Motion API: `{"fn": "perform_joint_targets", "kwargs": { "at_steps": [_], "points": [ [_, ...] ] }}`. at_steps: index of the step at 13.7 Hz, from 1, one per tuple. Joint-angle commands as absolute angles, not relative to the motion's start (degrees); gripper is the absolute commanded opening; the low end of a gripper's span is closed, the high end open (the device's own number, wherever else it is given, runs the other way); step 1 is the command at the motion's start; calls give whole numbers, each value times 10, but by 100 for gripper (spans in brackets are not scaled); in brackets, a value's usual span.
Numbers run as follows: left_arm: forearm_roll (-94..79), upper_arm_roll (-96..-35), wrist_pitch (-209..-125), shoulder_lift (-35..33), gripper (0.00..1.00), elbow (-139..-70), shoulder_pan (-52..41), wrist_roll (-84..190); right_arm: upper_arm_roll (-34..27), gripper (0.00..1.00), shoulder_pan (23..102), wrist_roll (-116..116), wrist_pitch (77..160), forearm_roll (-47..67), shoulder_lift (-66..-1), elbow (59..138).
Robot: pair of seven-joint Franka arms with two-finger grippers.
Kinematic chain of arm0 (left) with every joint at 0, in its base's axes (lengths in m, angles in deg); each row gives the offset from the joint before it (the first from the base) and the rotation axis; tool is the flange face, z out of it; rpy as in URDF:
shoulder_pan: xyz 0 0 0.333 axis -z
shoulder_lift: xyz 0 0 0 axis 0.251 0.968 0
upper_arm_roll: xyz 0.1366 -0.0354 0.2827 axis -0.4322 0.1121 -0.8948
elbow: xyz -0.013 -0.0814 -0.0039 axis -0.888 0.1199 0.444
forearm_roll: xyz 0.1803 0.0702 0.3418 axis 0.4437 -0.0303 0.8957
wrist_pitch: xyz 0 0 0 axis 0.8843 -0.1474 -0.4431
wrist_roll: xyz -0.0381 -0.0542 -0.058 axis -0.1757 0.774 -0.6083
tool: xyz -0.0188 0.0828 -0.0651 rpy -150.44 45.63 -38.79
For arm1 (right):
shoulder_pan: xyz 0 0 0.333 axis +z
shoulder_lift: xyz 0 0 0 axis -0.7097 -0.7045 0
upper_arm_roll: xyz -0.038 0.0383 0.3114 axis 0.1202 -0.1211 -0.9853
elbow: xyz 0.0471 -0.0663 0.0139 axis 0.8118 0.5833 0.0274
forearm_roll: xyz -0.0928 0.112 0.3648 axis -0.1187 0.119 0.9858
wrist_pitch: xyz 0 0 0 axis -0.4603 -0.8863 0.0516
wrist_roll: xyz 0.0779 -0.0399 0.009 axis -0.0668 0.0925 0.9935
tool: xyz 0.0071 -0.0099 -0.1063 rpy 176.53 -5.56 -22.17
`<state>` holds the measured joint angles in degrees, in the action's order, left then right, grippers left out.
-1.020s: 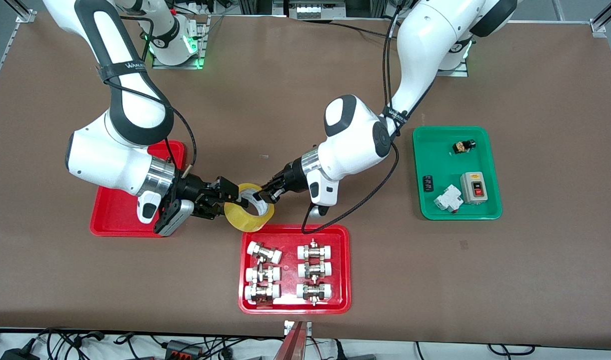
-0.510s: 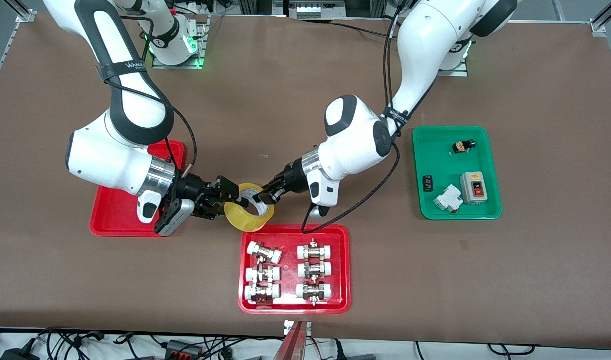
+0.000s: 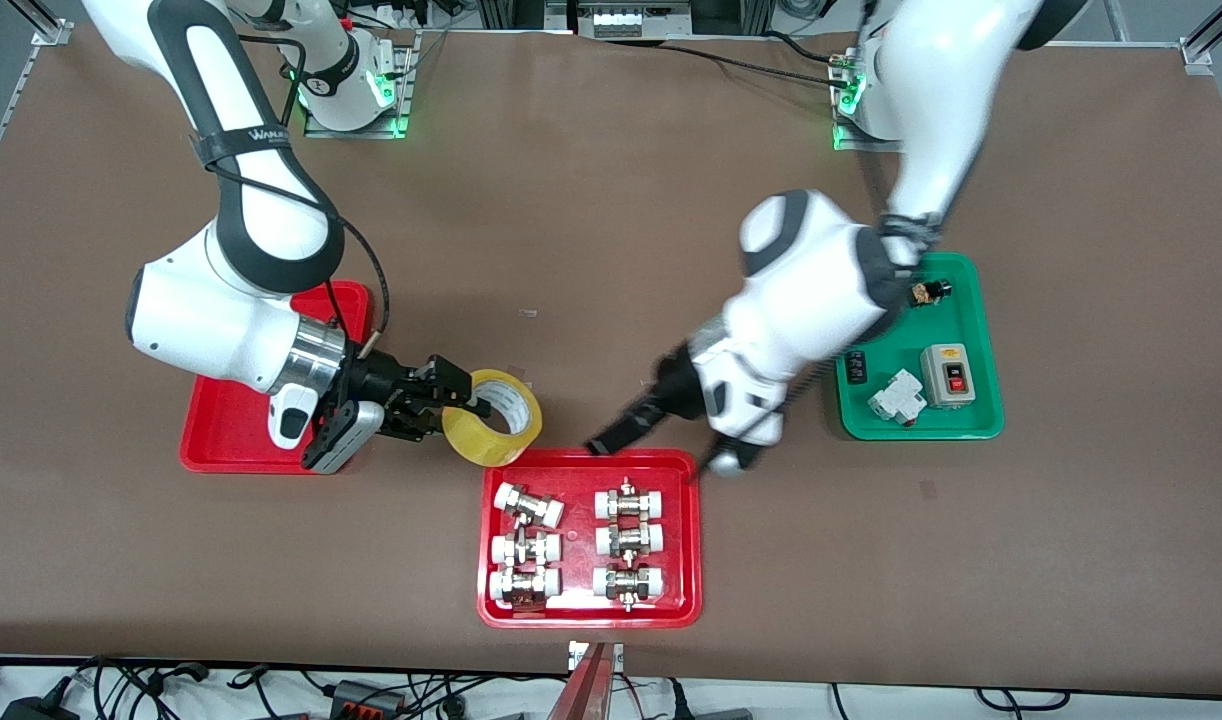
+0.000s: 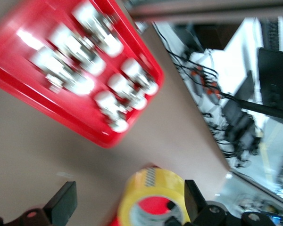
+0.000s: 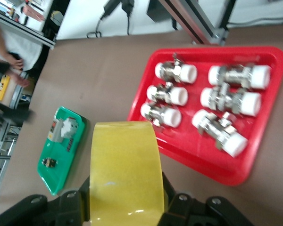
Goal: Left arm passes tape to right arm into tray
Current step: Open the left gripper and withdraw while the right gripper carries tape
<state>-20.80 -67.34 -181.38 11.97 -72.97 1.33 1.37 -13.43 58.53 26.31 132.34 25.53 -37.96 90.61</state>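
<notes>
The tape [image 3: 499,424], a yellowish roll with a white core, is held in the air by my right gripper [image 3: 468,405], which is shut on its band. It hangs over the table between the plain red tray [image 3: 221,440] and the tray of fittings. In the right wrist view the tape [image 5: 125,165] fills the space between the fingers of my right gripper [image 5: 125,200]. My left gripper [image 3: 609,438] is open and empty over the farther rim of the fittings tray. In the left wrist view the tape [image 4: 148,190] shows farther off, past my open left gripper [image 4: 127,205].
A red tray [image 3: 691,540] of metal-and-white pipe fittings lies nearer the front camera, also in the wrist views [image 4: 99,139] [image 5: 254,167]. A green tray [image 3: 871,300] with switches lies toward the left arm's end, also in the right wrist view [image 5: 49,176].
My left gripper has let go of the tape and swung away toward the green tray. My right gripper keeps the tape and has shifted slightly toward the plain red tray.
</notes>
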Motion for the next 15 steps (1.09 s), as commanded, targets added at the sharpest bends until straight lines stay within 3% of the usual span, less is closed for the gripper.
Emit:
{"fn": "perform_joint_targets", "kwargs": {
  "at_steps": [1,5,8,12,15],
  "points": [
    [-191,-672,-1670,51,100,-757,-57,66,-127,6,526,264,1237,241,-374,919],
    [-167,-671,-1404,13,100,-752,-174,154,-127,7,412,276,1090,149,-382,923],
    [-1,-674,-1256,-8,100,-712,-186,305,-127,8,347,364,1058,92,-392,945],
    [134,-672,-1221,-8,100,-687,-186,448,-127,10,297,455,1058,88,-431,979],
    [126,-665,-1261,-35,100,-741,-188,452,-127,14,284,480,1067,41,-448,980]
  ]
}}
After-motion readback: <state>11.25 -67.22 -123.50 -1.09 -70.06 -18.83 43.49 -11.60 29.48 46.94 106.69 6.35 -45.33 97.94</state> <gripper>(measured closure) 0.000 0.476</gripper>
